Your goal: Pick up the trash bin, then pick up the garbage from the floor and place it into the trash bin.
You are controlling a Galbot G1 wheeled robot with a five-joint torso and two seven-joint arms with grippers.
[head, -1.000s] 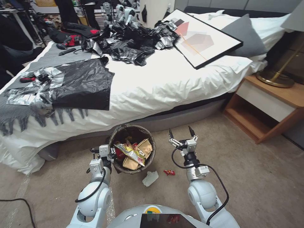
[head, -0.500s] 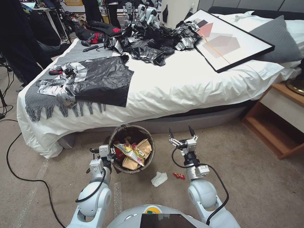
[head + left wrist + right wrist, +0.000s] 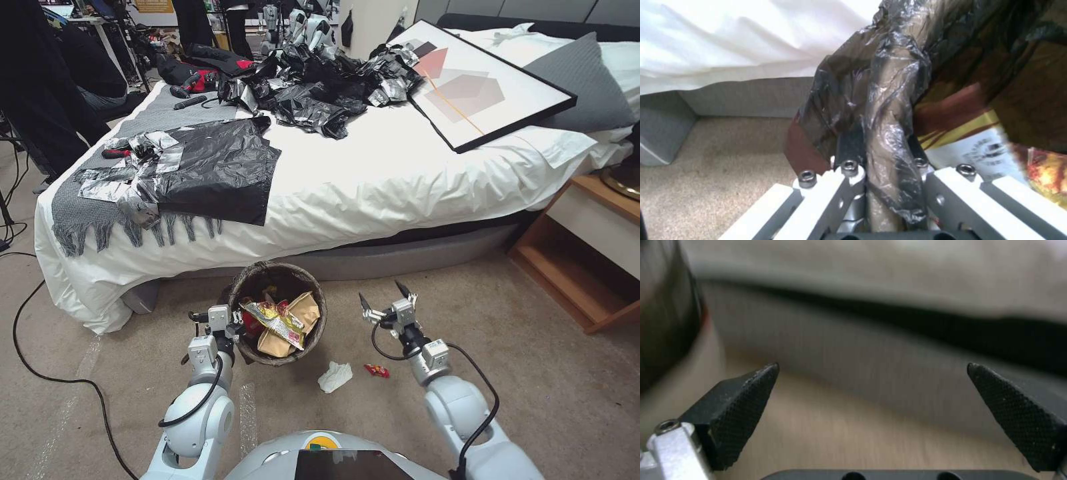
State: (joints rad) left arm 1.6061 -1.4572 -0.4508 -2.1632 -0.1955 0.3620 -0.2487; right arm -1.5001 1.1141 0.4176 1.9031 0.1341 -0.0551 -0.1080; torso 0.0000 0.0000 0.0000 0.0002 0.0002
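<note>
Trash bin (image 3: 278,313) sits on the carpet just in front of the bed (image 3: 373,180), by my left arm. My left gripper (image 3: 230,327) is clamped on its near-left rim; in the left wrist view the fingers (image 3: 852,146) pinch the rim through the crinkled black liner (image 3: 889,100), and the liner hides most of the finger on the inner side.

Inside the bin: a yellow snack wrapper (image 3: 277,321) lying over a tan paper bag (image 3: 300,320), something red under them that I cannot make out. The bin's brown wall shows through the liner.

My right gripper (image 3: 387,300) hangs above the carpet to the right of the bin, its black fingertips (image 3: 742,406) wide apart and holding nothing. Its wrist view is smeared; bed base and a dark edge of the bin are only shapes.

Loose on the floor, between my arms and near me: a white tissue (image 3: 335,376) and, just beside it, a small red wrapper (image 3: 377,370).
</note>
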